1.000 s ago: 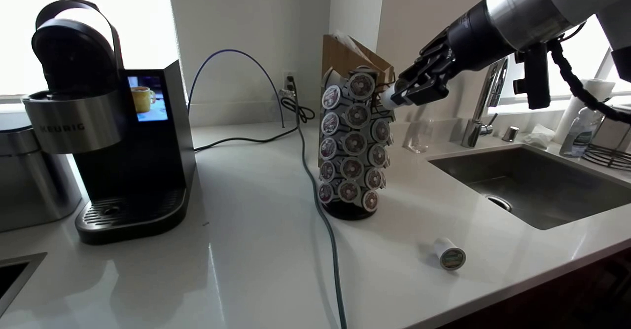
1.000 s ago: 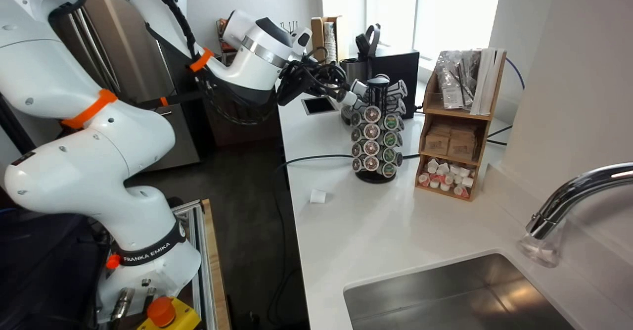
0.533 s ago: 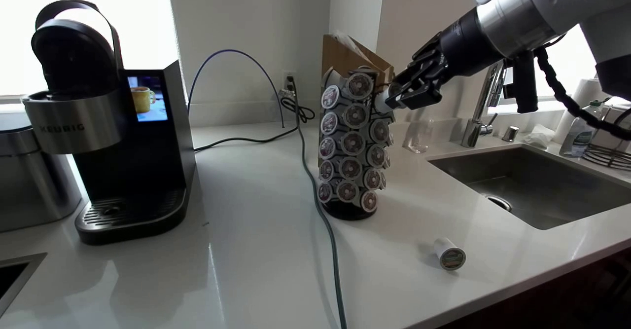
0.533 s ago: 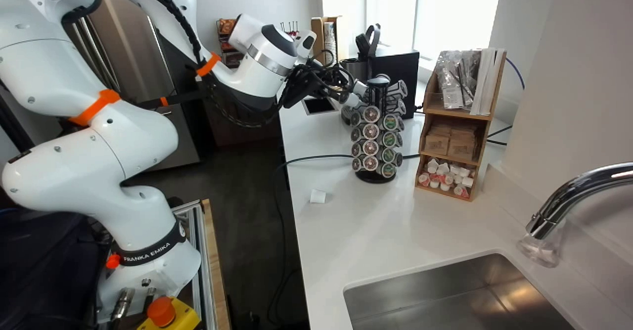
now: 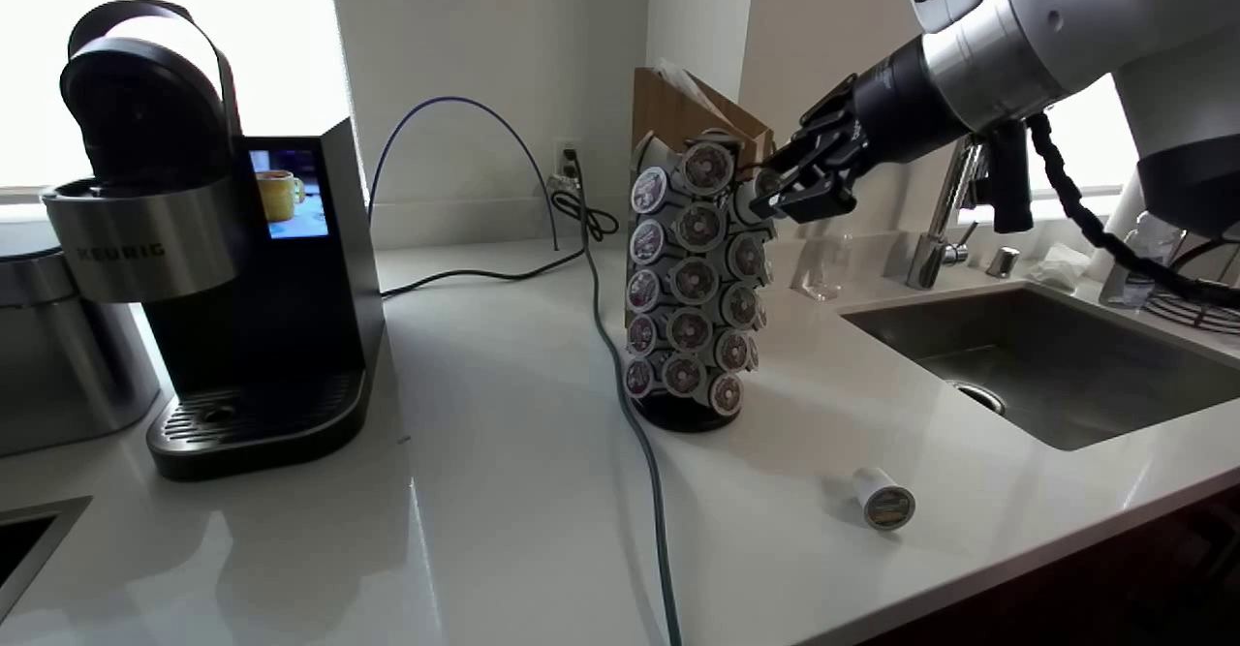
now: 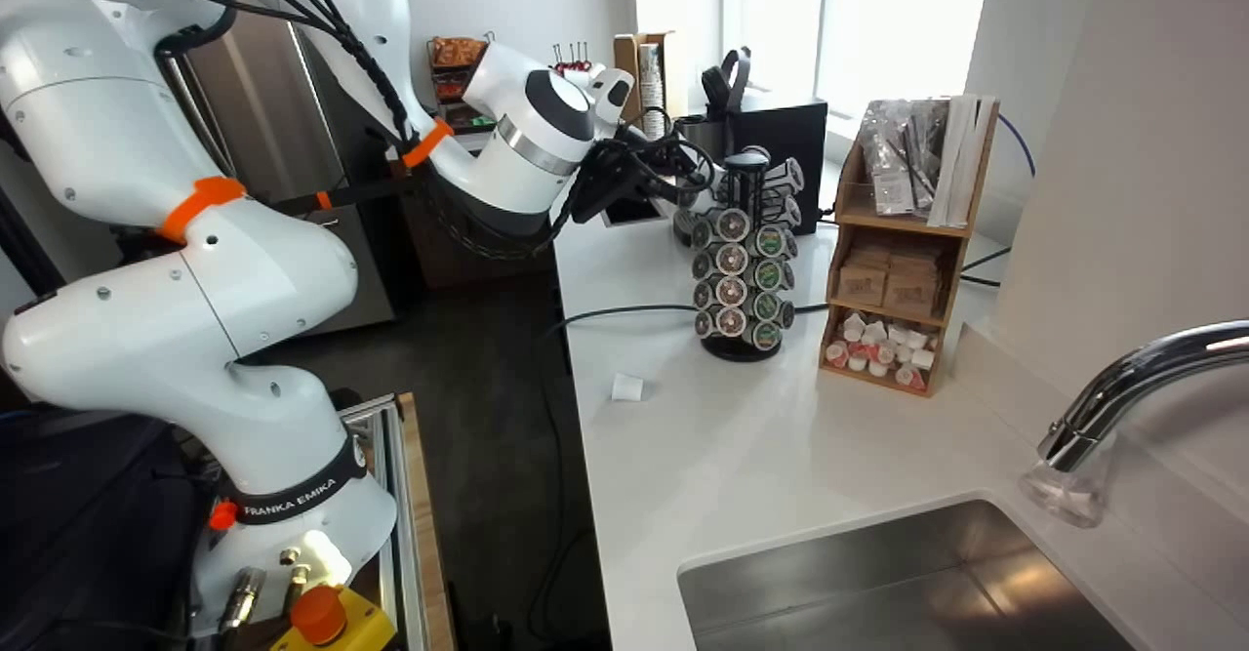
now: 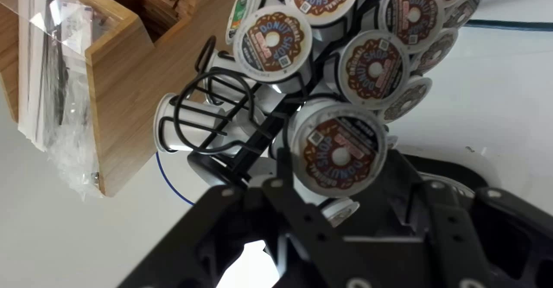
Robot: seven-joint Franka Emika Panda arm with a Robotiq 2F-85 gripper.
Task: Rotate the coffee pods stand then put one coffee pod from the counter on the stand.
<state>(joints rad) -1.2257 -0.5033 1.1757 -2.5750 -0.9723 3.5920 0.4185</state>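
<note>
Fingers (image 5: 802, 202) hold 1 coffee pod (image 5: 743, 203) at the stand (image 5: 686, 417).

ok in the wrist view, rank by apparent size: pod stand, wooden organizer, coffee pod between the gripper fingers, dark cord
1. Pod stand, cut off by the frame
2. Wooden organizer, cut off by the frame
3. Coffee pod
4. Dark cord

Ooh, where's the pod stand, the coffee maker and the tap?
Pod stand (image 5: 686, 418): in an exterior view, on its black base.
Coffee maker (image 5: 205, 244): in an exterior view, on its silver front.
Tap (image 6: 1147, 366): in an exterior view, on its curved spout.
</note>
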